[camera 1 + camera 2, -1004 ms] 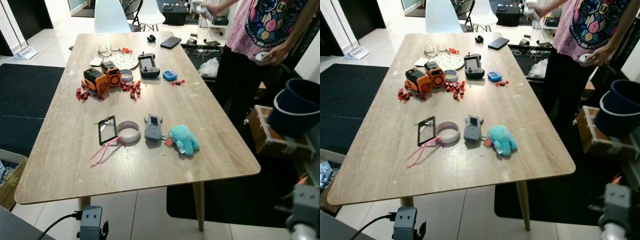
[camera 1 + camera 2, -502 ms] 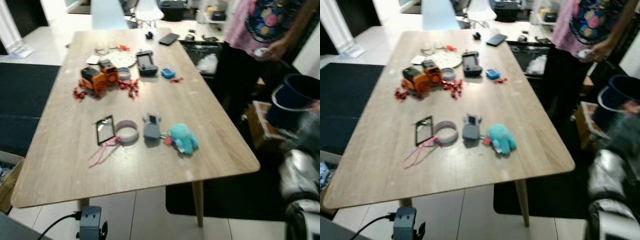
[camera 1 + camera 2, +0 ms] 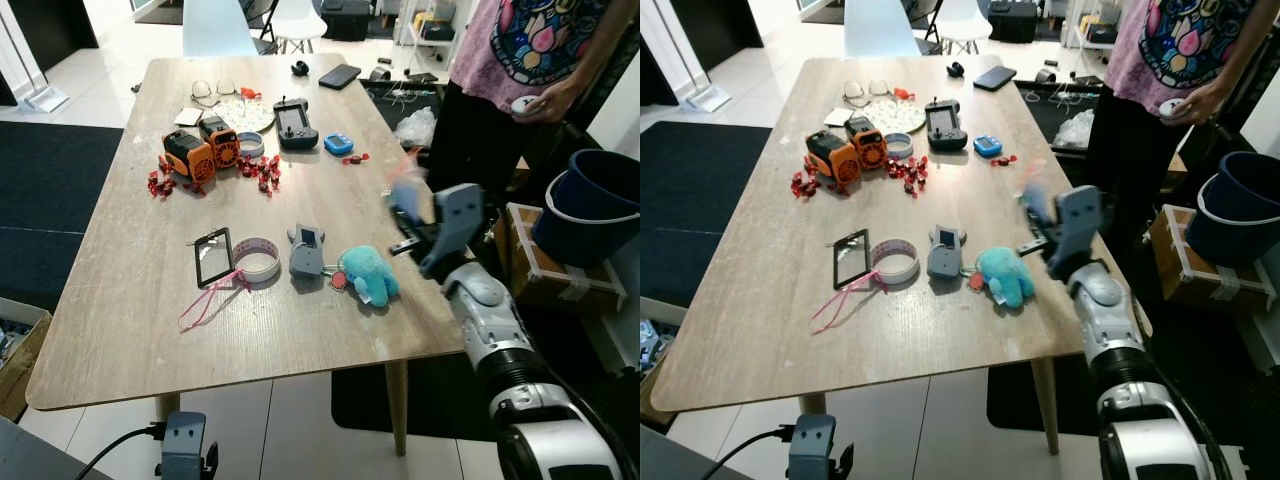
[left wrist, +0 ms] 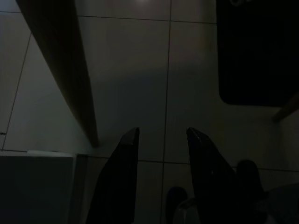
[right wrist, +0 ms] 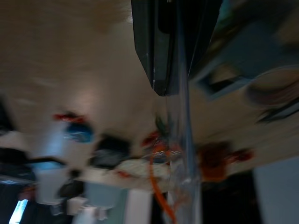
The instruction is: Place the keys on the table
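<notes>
Pale wood grain covers the long rectangular bench (image 3: 150, 300), which runs from the near edge away toward white chairs at the far end. A person in a pink patterned shirt (image 3: 520, 50) stands at the far right beside it, and a dark blue bucket (image 3: 590, 205) sits on a wooden box on the floor to the right. The robot's silver right arm (image 3: 490, 330) reaches up over the bench's right edge, and its right hand (image 3: 415, 215) hangs blurred above the wood, right of the near row of things. From the right wrist view it seems to pinch a clear strap or ring with orange cord trailing from it, perhaps the keys (image 5: 161, 172), though the blur leaves this unsure.

On the bench, the near row holds a teal plush toy (image 3: 368, 275), a grey handheld device (image 3: 305, 252), a roll of tape (image 3: 257, 260) and a small black-framed mirror (image 3: 213, 257) with a pink cord. Farther off lie two orange toy robots (image 3: 200, 152), scattered red wrapped sweets (image 3: 262, 175), a black game controller (image 3: 295, 125), a small blue gadget (image 3: 338, 144), spectacles (image 3: 210, 90) and a black phone (image 3: 341, 76).

The left hand (image 4: 161, 154) hangs idle in shade below the bench over the tiled floor, its dark fingers (image 4: 119, 177) spread apart.
</notes>
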Available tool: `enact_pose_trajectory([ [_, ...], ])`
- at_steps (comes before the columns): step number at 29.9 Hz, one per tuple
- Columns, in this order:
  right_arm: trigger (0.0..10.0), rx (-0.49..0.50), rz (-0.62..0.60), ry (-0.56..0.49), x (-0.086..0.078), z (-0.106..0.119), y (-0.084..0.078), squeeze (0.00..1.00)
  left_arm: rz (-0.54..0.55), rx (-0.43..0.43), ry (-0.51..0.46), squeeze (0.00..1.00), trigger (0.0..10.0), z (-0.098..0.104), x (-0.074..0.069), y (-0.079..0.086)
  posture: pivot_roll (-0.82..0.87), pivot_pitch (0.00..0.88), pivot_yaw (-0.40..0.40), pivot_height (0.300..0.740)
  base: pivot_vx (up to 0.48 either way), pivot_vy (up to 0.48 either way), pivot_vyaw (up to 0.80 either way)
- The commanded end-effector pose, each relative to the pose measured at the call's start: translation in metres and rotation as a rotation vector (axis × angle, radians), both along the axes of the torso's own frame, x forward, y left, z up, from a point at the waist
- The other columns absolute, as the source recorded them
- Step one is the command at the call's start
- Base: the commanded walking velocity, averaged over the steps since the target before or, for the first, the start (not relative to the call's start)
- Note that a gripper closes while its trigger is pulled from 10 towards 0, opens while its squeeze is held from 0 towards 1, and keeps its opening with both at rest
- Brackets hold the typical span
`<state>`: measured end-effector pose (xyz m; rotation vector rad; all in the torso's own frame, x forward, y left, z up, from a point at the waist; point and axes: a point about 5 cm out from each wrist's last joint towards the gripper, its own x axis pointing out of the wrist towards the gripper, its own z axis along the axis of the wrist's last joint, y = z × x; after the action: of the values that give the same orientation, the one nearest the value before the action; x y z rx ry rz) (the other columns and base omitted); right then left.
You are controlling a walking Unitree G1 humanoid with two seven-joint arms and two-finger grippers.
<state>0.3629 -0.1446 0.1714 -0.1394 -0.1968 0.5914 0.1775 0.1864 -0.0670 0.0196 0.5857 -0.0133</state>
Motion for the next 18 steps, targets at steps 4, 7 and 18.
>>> enact_pose_trajectory([
  [4,10.0,-0.050,0.108,0.039,-0.009,-0.010,0.013,0.00,0.004,0.012,0.021,0.00,10.0,-0.003,-0.007,0.006,0.05,0.072,-0.023,0.740,0.000,0.000,0.00],
  [7,10.0,-0.091,0.100,0.065,-0.009,-0.016,0.021,0.00,0.004,0.009,0.023,0.00,10.0,-0.003,-0.006,0.006,0.04,0.072,-0.022,0.740,0.000,0.000,0.00],
  [18,10.0,-0.071,0.018,0.097,-0.004,-0.018,0.033,0.00,0.008,0.004,0.027,0.00,10.0,-0.004,-0.007,0.005,0.04,0.073,-0.026,0.740,0.000,0.000,0.00],
])
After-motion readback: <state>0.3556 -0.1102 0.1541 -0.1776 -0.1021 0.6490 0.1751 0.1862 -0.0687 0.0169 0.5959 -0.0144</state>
